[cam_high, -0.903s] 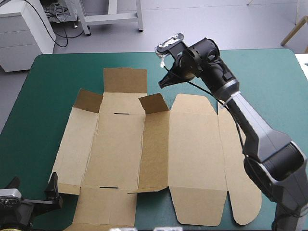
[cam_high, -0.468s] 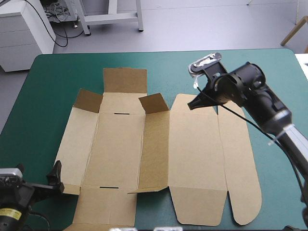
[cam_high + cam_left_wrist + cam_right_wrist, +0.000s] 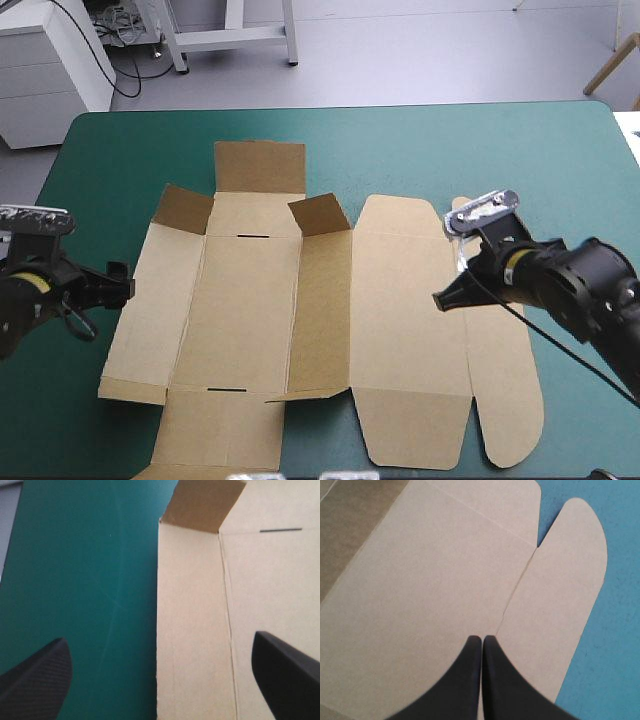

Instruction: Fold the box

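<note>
The brown box lies as a cut sheet on the teal-green cover, mostly flat, with two small corner flaps raised at its far side. My left gripper is at the sheet's left edge; in the left wrist view this gripper is open, and the left side panel's edge runs between its fingers. My right gripper hovers over the lid on the right. In the right wrist view it is shut, pointing at the crease between the lid panel and the rounded tuck flap.
Bare teal-green cover shows left of the sheet, along the far edge and at the right. The sheet's near flaps reach almost to the table's front edge.
My right gripper swung from above the sheet's far edge toward the near right, now over the lid. My left gripper moved from the near-left corner up along the sheet's left edge.
</note>
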Available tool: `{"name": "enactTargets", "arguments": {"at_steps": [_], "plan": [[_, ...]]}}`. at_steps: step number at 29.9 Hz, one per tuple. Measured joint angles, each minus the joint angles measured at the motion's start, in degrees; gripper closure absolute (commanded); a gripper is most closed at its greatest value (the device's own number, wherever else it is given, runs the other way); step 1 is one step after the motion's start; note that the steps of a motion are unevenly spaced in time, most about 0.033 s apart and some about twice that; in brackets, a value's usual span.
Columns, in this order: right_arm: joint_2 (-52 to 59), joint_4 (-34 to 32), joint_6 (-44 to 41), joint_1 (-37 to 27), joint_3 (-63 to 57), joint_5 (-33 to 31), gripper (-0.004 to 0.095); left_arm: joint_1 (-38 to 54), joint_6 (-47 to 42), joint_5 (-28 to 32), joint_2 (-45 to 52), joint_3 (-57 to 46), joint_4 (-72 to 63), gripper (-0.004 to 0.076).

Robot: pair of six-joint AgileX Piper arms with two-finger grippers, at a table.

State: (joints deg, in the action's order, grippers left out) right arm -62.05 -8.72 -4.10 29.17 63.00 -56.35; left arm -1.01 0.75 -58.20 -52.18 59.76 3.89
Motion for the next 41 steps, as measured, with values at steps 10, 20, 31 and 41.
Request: {"name": "enactTargets", "arguments": {"at_steps": [10, 20, 31, 41], "plan": [[13.17, 0.89, -0.76, 0.0, -12.06, 1.54, 0.0922, 8.0, 8.95, -7.36, -17.6, 6.32, -7.39, 0.0031], [22.97, 2.39, -1.63, 0.0, -16.45, 1.56, 0.0922, 30.96, 23.48, -11.41, -28.62, 6.43, -29.95, 0.0031], [32.04, 2.58, -1.63, 0.0, -21.25, 1.49, 0.0922, 31.4, 28.35, -11.4, -34.04, 3.97, -34.24, 0.0031], [33.97, 2.36, -1.63, 0.0, -21.84, 2.47, 0.0922, 26.02, 32.03, -11.03, -34.56, -4.45, -36.52, 0.0031]]}}
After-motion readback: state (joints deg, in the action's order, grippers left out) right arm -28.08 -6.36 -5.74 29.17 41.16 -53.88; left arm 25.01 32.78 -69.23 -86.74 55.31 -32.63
